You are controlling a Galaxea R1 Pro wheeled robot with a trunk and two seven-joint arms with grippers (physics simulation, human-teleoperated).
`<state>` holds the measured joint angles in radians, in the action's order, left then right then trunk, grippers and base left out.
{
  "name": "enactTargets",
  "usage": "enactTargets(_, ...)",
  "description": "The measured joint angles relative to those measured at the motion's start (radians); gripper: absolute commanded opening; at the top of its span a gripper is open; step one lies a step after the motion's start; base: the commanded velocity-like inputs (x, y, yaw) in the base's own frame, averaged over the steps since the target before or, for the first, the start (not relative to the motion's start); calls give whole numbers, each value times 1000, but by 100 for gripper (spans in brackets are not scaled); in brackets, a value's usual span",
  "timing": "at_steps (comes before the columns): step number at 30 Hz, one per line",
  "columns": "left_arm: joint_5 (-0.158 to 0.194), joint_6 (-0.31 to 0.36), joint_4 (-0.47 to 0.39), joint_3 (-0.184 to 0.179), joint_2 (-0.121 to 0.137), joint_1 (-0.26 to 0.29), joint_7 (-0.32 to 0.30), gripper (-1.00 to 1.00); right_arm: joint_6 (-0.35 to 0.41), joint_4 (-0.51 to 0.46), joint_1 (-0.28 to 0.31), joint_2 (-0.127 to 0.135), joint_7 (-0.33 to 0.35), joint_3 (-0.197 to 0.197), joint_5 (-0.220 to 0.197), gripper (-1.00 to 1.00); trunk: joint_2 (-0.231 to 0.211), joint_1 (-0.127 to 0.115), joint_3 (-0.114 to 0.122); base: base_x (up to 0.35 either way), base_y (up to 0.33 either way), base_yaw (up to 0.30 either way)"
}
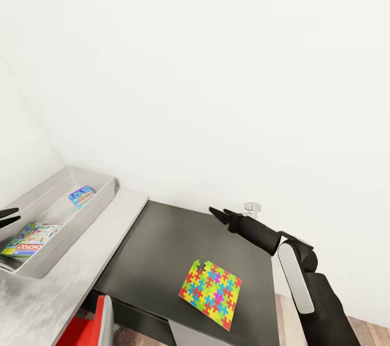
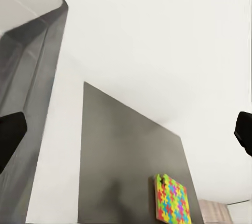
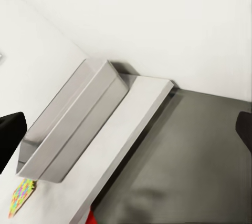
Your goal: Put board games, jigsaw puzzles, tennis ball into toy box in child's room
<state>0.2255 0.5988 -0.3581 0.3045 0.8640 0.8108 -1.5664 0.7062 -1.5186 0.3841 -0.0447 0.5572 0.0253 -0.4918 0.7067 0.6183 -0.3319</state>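
My right claw (image 1: pixel 218 212) hangs released mid-frame, and the puzzle (image 1: pixel 211 293) lies flat below it toward the bottom edge, way closer than my left claw (image 1: pixel 8 217), also released.

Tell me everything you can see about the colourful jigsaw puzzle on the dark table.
The jigsaw puzzle is a thin, flat square of interlocking pieces in red, yellow, green, blue and purple, with a small notch at one corner. It lies flat on the dark table, turned at an angle, near the table's front edge. Nothing else touches it. The right gripper hovers beyond it, apart from it.
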Motion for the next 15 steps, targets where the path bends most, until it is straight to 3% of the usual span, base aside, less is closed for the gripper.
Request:
enactTargets(7,1,0,-23,-1,-3,-1,0,100,0,0,0,0,-1,0,1,100,0,0,7,0,-234,-79)
enactTargets(15,5,0,-27,0,-2,-1,0,100,0,0,0,0,-1,-1,0,100,0,0,8,0,-59,-35)
